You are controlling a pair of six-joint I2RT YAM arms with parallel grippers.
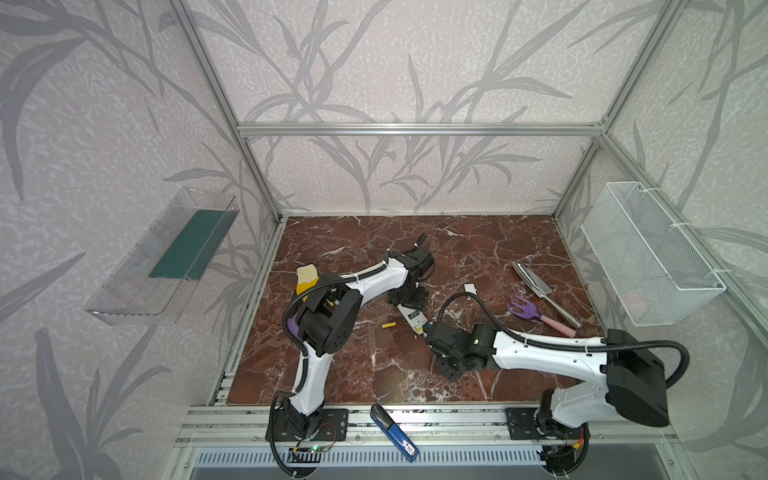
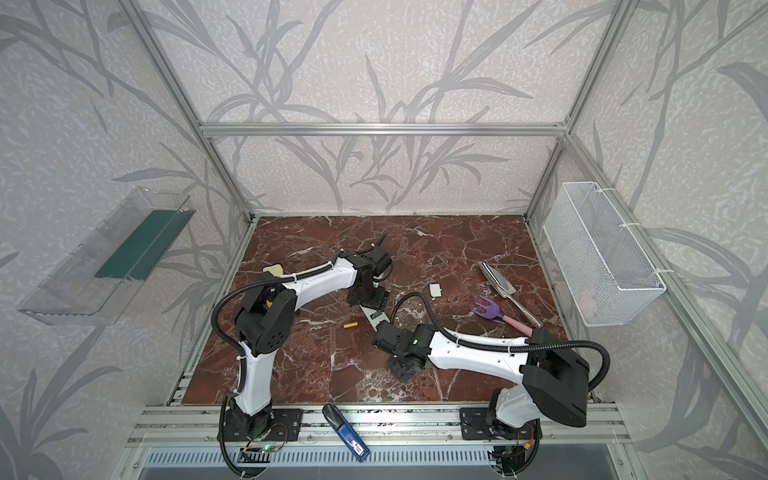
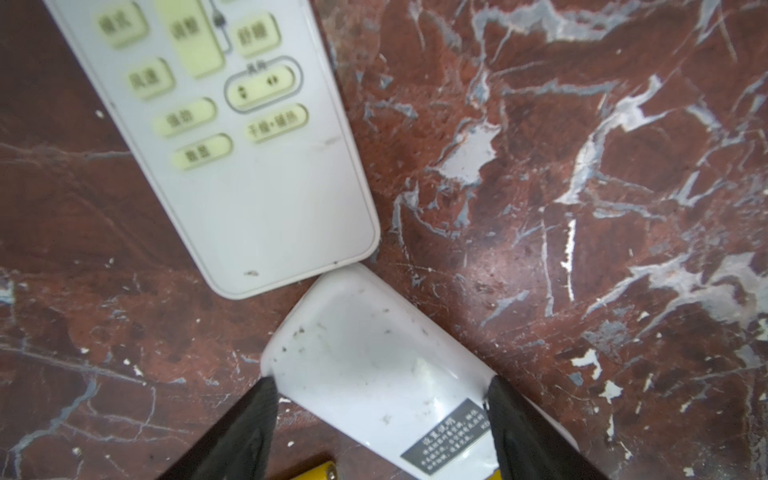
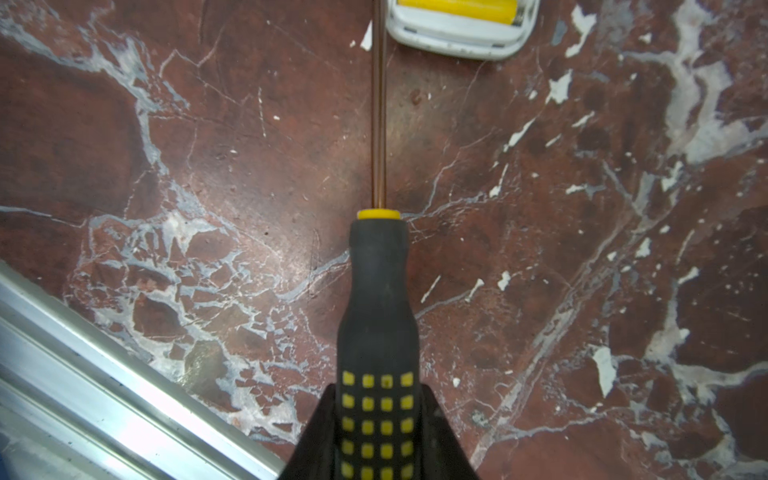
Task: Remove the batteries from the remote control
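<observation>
Bracing the remote (image 3: 374,353) back-up on the table (image 1: 478,249) with the left claw (image 3: 380,386), spread wide and pressed to both long edges, probably to stop it sliding. Gripping the screwdriver (image 4: 378,299) by its handle in the closed right claw (image 4: 378,395), shaft alongside the open bay (image 4: 461,37), apparently to pry out the yellow battery (image 4: 457,6) seated there; loose battery (image 1: 388,325) lying beside the remote. Seen in the clear bin (image 1: 124,286): a green slab (image 1: 191,245); in the mesh basket (image 1: 623,249), contents unclear.
</observation>
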